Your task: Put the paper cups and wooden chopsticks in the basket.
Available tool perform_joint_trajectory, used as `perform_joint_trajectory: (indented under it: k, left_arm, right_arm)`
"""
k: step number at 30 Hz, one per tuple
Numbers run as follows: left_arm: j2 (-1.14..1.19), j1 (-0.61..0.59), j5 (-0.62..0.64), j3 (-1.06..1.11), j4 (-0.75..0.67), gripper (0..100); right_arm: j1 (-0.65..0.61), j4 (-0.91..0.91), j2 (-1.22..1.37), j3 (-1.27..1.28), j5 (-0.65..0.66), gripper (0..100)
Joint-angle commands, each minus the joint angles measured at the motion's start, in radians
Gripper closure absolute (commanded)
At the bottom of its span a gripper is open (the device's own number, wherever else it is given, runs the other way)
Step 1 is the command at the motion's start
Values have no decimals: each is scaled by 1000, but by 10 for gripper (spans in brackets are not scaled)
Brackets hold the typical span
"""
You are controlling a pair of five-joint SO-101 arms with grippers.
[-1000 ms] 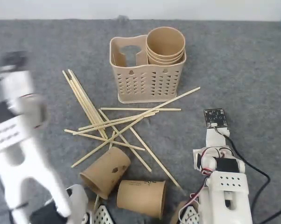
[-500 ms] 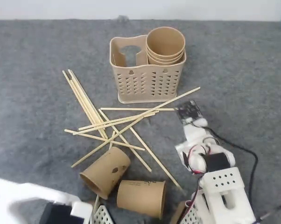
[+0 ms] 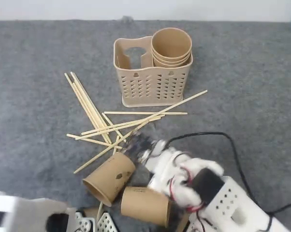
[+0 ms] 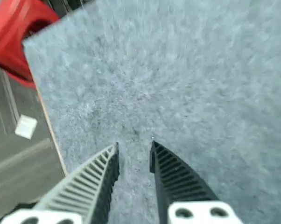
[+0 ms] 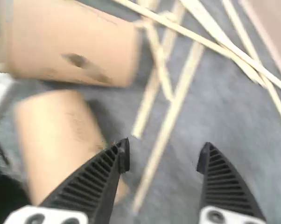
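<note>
Grey felt mat (image 3: 261, 72) is covering the table. Beige perforated plastic basket (image 3: 155, 84) is standing upper centre, a stack of brown paper cups (image 3: 171, 43) nesting in its right compartment; the left is probably meant for sticks. White right arm (image 3: 203, 188) is leaning in from lower right. Tipped paper cup (image 3: 109, 178) and second tipped cup (image 3: 145, 205) are lying lower centre. Right gripper (image 5: 165, 156) is hanging, jaws wide, astride one of the pale wooden chopsticks (image 3: 145, 113); crossed neighbours are crowding that pick. Left gripper (image 4: 133, 147), jaws narrowly parted, is hanging over bare mat.

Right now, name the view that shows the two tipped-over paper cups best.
The high view: both paper cups lie on their sides, nearly whole, next to the chopsticks. The right wrist view catches them close and cropped, beside the right pincer. The left wrist view faces the grey mat.
</note>
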Motion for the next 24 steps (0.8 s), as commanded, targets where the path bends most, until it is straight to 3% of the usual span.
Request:
perform_joint_trajectory:
  k: [1, 5, 9, 20, 24]
  left_arm:
    - [304, -26, -8, -440, 201, 893]
    - [473, -26, -11, -647, 322, 893]
    - [554, -23, -11, -748, 358, 893]
    - [578, -21, -8, -754, 376, 893]
    - [575, -15, -8, -760, 413, 893]
  right_arm:
    - [-160, -88, -18, -55, -100, 739]
    - [-288, -208, -13, -55, -181, 739]
    - [-312, -294, -13, -48, -252, 739]
    - [-455, -522, -12, 114, -322, 738]
    - [-483, -644, -10, 219, -322, 682]
